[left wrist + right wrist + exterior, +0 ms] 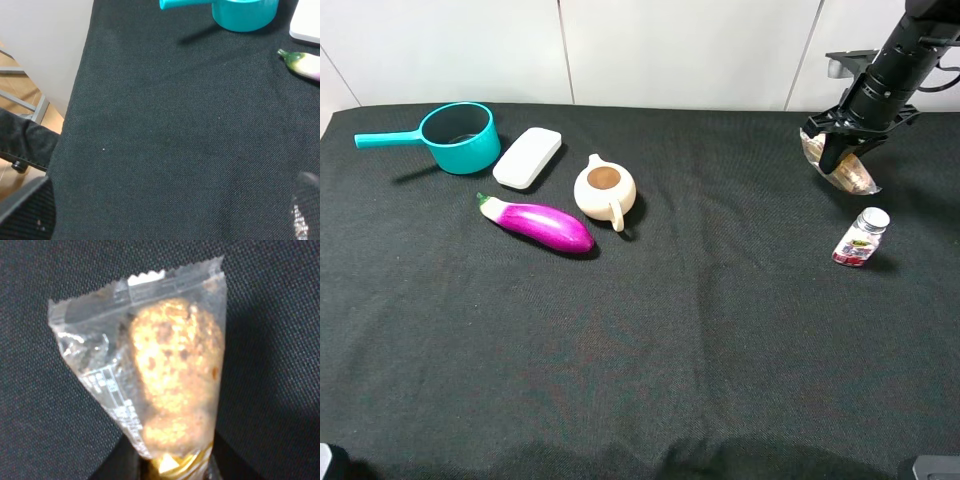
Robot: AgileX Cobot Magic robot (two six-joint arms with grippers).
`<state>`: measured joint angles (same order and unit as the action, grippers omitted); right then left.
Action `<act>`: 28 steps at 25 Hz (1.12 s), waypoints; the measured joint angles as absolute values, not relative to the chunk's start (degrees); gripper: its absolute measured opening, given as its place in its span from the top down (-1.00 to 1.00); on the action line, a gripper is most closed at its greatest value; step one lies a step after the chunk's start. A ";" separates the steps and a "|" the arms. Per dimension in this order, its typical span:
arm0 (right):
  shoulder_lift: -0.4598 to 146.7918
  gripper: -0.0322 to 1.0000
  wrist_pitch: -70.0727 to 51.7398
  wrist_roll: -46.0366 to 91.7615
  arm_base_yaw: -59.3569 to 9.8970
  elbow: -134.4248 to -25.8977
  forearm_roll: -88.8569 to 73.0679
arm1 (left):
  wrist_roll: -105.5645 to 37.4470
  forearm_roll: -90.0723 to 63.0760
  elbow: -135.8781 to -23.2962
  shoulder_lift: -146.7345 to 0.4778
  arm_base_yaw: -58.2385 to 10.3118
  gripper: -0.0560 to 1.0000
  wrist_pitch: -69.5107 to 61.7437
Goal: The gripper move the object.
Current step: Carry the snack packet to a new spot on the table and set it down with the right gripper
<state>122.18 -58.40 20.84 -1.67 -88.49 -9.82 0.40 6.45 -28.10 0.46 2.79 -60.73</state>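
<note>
1. The right gripper point(840, 160) is reaching down at the far right of the black cloth point(720, 350). Its jaws are clenching the middle of the snack pack point(856, 178).
2. The snack pack is sticking out from under the claw and slanting toward the near right. Whether it is touching the cloth, I cannot tell.
3. In the right wrist view the snack pack point(170, 380) is showing clear wrapping with a serrated seal at one end. Lumpy tan biscuit pieces with dark flecks are filling it, and a yellow patch is showing where the dark jaws are pinching it.
4. A small silver-capped bottle point(861, 238) is standing upright on the near side of the pack, close to it but apart.
5. The left gripper point(170, 220) is facing bare cloth on the left side. Its fingers point(25, 215) are sitting spread at the two lower corners of the left wrist view, with nothing between them.
6. A purple eggplant point(540, 224) is lying on the left half of the cloth, its green stem pointing to the far left.
7. A cream jug point(605, 190) is standing just beside the eggplant's blunt end, seemingly not touching it.
8. A teal saucepan point(460, 137) is standing at the far left with its handle pointing left.
9. A white flat case point(528, 157) is lying between the saucepan and the jug.
</note>
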 joint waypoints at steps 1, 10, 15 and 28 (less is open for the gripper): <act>122.35 0.67 -58.28 20.84 -1.67 -88.49 -9.82 | 0.40 6.45 -28.10 0.46 2.79 -0.98 -60.73; 124.96 0.67 -58.06 20.90 -1.67 -88.49 -9.82 | 0.40 6.45 -28.10 0.46 2.79 -0.98 -60.73; 126.26 0.67 -57.88 21.09 -1.67 -88.49 -10.24 | 0.40 6.45 -28.10 0.46 2.79 -0.98 -60.73; 126.45 0.67 -57.08 21.43 -1.67 -88.49 -10.31 | 0.40 6.45 -28.10 0.46 2.79 -0.98 -60.73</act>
<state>126.45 -57.08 21.43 -1.67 -88.49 -10.31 0.40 6.45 -28.10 0.46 2.79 -60.73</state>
